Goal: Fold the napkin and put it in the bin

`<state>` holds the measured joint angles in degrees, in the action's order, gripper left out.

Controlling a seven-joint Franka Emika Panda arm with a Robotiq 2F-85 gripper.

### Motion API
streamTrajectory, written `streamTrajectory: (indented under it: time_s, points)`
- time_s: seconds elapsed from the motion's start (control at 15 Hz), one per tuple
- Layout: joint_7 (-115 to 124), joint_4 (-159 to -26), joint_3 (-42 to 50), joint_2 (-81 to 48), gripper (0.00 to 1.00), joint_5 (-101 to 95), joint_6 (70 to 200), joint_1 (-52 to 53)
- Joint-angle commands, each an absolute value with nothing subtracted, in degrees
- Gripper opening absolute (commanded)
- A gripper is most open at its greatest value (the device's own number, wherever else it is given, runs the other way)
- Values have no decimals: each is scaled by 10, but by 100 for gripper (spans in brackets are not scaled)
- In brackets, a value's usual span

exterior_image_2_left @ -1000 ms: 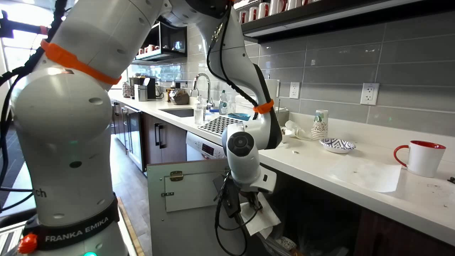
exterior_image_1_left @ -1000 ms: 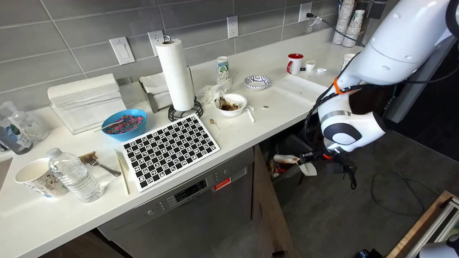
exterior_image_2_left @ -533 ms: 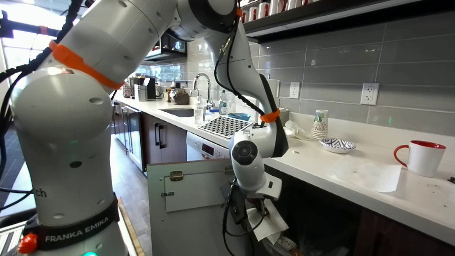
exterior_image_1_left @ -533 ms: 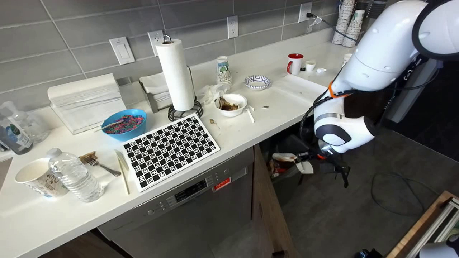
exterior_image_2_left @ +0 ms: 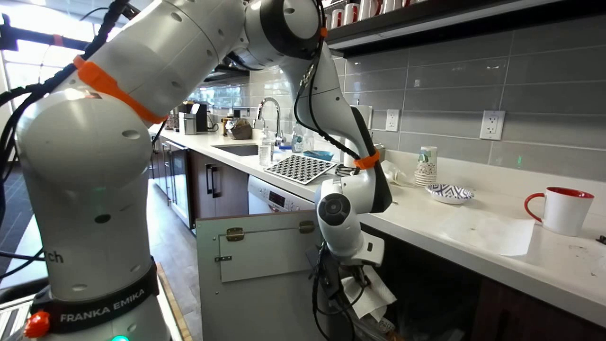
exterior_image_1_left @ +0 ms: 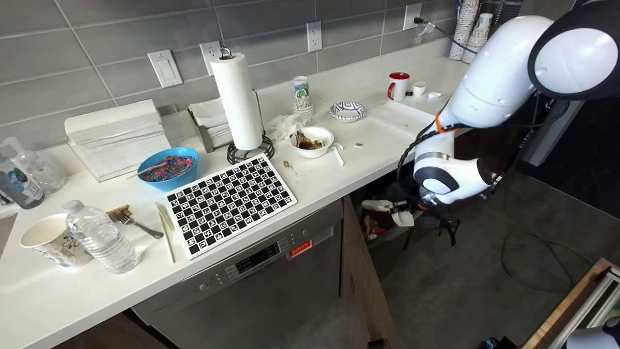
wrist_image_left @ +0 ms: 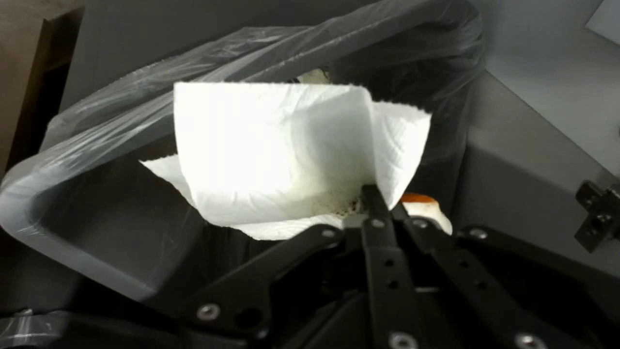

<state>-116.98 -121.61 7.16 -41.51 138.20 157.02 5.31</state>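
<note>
Beside the tabletop (exterior_image_1_left: 315,177), the arm (exterior_image_1_left: 491,89) bends down. Its closed claw (wrist_image_left: 386,201) pinches a napkin (wrist_image_left: 276,150), seemingly above the bin (wrist_image_left: 82,259).

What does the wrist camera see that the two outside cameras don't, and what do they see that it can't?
Only the wrist view shows dark specks on the napkin, and most of the rim of the bin.

Only the exterior views show the robot's white arm, the red-rimmed mug, the blue bowl and the checkered board; both have all four.

All three show the gripper holding the napkin, and at least part of the bin.
</note>
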Motion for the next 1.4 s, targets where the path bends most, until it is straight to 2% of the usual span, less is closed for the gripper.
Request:
streamTrajectory:
  time_s: [0.0, 0.47, 1.33]
  points:
    - [-1193, -1184, 82, -448, 0, 1423, 1550, 61]
    - [-1170, -1156, 132, -483, 0, 1421, 1518, 113]
    - [-1140, -1079, 138, -530, 0, 1403, 1536, 127]
